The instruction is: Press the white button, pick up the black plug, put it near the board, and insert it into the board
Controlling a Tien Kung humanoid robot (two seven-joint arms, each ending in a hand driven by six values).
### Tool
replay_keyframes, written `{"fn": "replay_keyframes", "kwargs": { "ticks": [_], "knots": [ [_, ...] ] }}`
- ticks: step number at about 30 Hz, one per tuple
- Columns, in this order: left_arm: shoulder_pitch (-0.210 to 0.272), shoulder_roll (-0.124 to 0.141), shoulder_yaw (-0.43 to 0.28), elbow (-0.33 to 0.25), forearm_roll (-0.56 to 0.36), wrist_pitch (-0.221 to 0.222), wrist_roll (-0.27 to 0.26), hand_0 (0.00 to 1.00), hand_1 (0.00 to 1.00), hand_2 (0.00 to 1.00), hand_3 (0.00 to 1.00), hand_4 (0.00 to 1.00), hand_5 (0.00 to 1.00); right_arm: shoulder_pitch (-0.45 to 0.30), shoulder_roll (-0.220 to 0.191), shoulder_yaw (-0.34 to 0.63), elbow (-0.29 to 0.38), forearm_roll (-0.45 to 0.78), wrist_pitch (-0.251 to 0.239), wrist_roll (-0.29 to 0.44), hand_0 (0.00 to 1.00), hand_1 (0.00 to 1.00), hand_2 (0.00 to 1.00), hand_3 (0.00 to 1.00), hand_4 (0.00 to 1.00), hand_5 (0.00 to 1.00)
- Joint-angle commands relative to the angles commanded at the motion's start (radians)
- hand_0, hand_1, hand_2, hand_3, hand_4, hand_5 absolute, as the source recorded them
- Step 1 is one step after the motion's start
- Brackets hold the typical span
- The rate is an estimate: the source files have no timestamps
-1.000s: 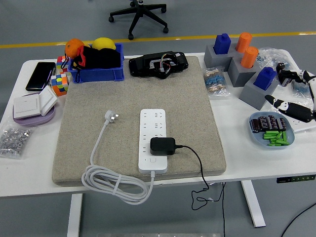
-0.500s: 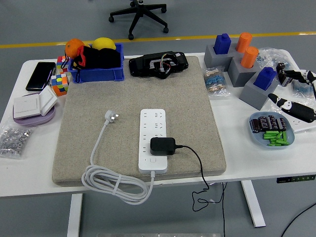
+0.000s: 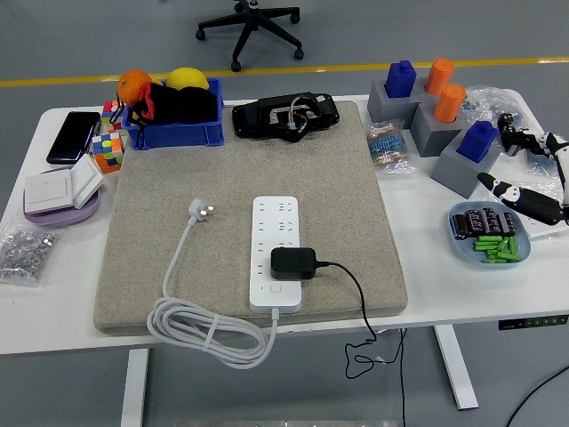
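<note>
Robot's right hand (image 3: 533,173) is hovering at the table's 3 o'clock edge, fingers spread wide and holding nothing, just beyond a blue dish (image 3: 489,234) of batteries. Nearer, the black plug (image 3: 292,263) is sitting in the white power strip (image 3: 276,253), its long axis crosswise and its cable leaving toward 3 o'clock; the strip is running 6 to 12 on a grey felt mat (image 3: 249,178). Beyond the white table (image 3: 427,276), a grey floor is showing with a yellow line (image 3: 356,68).

One white rectangular power strip (image 3: 276,253), one black boxy plug (image 3: 292,263), and at two o'clock, two blue plastic pegs (image 3: 401,77) and two orange plastic cylinders (image 3: 439,75); at ten o'clock, two multicoloured puzzle cubes (image 3: 108,151).
</note>
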Motion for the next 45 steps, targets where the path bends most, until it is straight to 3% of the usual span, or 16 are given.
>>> {"fn": "replay_keyframes", "kwargs": {
  "ticks": [7,21,45],
  "knots": [
    [0.003,0.0,-0.004,0.0,0.003,0.0,0.002,0.469,0.493,0.499,0.573,0.567,0.273,-0.002,0.005,-0.002,-0.004,0.0,0.002,-0.001,0.773,0.75,0.698,0.708,0.985,0.458],
    [0.0,-0.001,-0.003,0.0,-0.004,0.001,0.0,0.47,0.494,0.499,0.573,0.567,0.272,-0.002,0.006,-0.01,-0.008,0.039,-0.031,0.096,0.739,0.714,0.658,0.637,0.962,0.447],
    [-0.002,0.0,0.005,0.0,0.002,-0.002,0.002,0.47,0.495,0.498,0.573,0.567,0.273,-0.004,0.0,-0.026,-0.007,0.052,-0.043,0.142,0.693,0.678,0.626,0.615,0.921,0.411]
  ]
}}
